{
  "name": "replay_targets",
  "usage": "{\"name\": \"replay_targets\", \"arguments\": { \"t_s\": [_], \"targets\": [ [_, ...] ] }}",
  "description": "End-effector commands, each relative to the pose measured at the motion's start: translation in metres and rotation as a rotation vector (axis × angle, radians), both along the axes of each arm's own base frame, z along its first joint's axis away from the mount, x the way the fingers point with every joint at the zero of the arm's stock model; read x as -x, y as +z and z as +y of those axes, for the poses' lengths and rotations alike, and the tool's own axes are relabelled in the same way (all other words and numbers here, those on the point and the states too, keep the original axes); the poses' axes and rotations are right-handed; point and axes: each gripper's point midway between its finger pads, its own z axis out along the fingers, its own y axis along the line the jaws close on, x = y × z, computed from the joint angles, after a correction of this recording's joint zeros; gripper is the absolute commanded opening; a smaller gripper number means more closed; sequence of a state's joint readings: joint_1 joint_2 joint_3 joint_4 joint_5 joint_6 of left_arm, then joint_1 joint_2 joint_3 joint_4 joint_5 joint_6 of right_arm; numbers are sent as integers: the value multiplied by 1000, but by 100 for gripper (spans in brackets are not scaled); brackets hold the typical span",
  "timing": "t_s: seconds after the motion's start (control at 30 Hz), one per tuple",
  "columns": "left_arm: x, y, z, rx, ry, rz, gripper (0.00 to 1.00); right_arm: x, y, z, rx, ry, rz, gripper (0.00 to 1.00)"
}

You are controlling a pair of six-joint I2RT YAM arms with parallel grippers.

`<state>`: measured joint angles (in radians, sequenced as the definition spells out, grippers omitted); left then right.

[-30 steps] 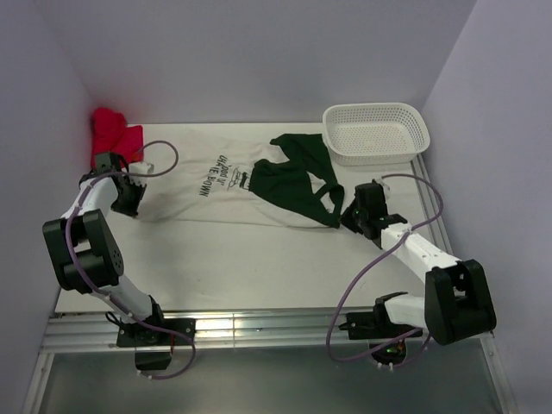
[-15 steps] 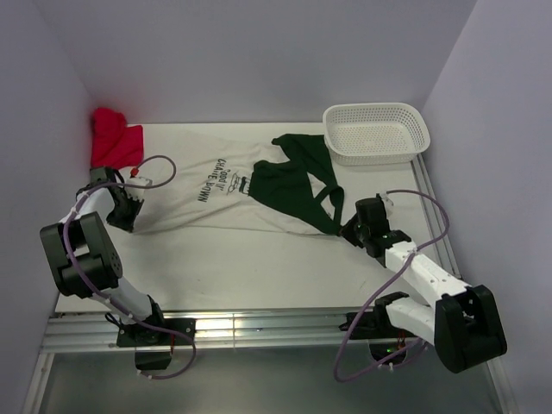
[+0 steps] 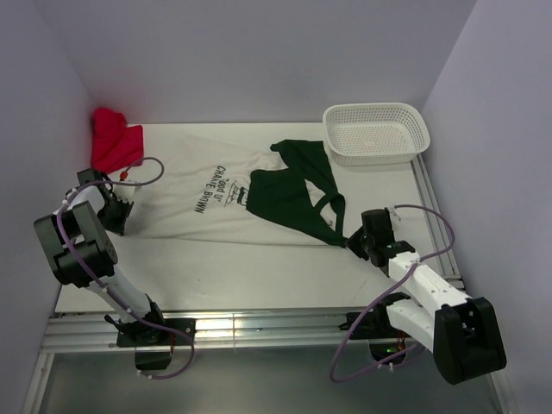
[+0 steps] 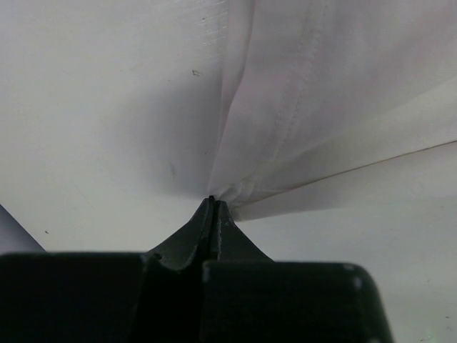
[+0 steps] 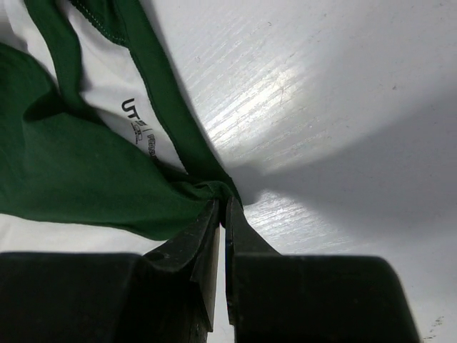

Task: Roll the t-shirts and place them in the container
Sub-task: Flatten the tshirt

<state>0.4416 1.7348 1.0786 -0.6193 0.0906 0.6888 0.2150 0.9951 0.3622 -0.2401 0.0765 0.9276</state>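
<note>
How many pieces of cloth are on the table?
2: off-white shirt with dark green sleeves and collar spread mid-table, red cloth bunched in the far-left corner. More could lie underneath.

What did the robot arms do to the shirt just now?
The left gripper pulled left and toward the near edge, dragging the off-white t-shirt. The right gripper pulled toward the near edge, dragging the green part of the same t-shirt. Both kept their pinch. The basket and red cloth stayed put.
</note>
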Motion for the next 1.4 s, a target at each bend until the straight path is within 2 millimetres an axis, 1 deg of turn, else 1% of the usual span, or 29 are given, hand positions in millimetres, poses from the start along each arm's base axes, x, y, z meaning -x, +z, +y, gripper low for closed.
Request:
{"name": "replay_targets", "arguments": {
  "t_s": [0.0,0.1,0.17,0.2,0.23,0.27,0.3,0.37,0.4,0.43,0.47,0.53,0.6,0.63,0.67,0.7,0.73,0.77,0.8,0.83,0.87,0.93,0.97,1.03,1.07,1.13,1.17,1.27,1.37],
  "targets": [
    [-6,4,14,-38,-20,-8,0,7,-5,-16,32,-61,12,9],
    [-5,3,17,-41,-19,-6,0,14,-8,-20,29,-76,19,9],
    [-4,3,18,-42,-19,-4,0,17,-8,-20,24,-73,17,11],
    [-3,3,19,-43,-20,-4,0,18,-6,-20,26,-66,10,18],
    [-2,3,18,-43,-28,-3,0,19,-4,-17,19,-53,7,22],
    [-2,3,18,-42,-28,-3,0,16,5,-17,17,-43,-24,26],
    [-1,3,17,-39,-30,2,0,15,10,-16,18,-39,-35,34],
    [-2,4,17,-37,-32,1,0,10,26,-9,12,2,-92,41],
    [-1,4,18,-36,-27,4,0,1,44,-5,4,17,-148,47],
    [-2,4,17,-32,-30,5,0,-3,53,-3,1,27,-172,48],
    [-3,5,17,-32,-27,4,0,-12,65,-1,5,45,-195,49],
    [-4,6,17,-28,-23,4,0,-25,79,4,9,65,-225,50],
    [-5,8,17,-30,-24,1,0,-46,96,16,13,108,-246,50],
    [-5,8,18,-29,-22,1,0,-55,101,21,21,123,-245,50],
    [-5,9,18,-30,-23,1,0,-73,107,29,33,143,-236,50],
    [-6,9,18,-33,-20,2,0,-83,111,41,35,178,-237,50],
    [-6,10,18,-32,-19,1,0,-104,113,56,43,215,-219,48],
    [-6,9,18,-32,-17,3,0,-115,113,60,47,225,-211,48],
    [-6,10,19,-33,-14,2,0,-123,113,73,49,258,-203,48],
    [-6,10,19,-33,-12,2,0,-132,112,81,53,278,-193,47],
    [-6,10,19,-32,-11,2,0,-151,107,92,65,301,-173,47],
    [-7,10,18,-32,-9,3,0,-161,97,107,75,339,-133,46],
    [-9,11,18,-32,-11,1,0,-174,89,115,84,353,-115,46],
    [-9,11,16,-30,-9,2,0,-181,80,122,91,365,-87,45],
    [-10,12,16,-32,-9,0,0,-188,74,125,103,368,-76,45],
    [-10,12,16,-33,-10,2,0,-192,69,127,118,371,-64,46],
    [-10,13,16,-35,-10,1,0,-195,63,128,122,372,-53,47],
    [-12,14,17,-40,-10,0,0,-197,51,130,128,380,-28,49],
    [-13,15,17,-41,-11,1,0,-190,40,127,137,378,2,52]
  ]
}}
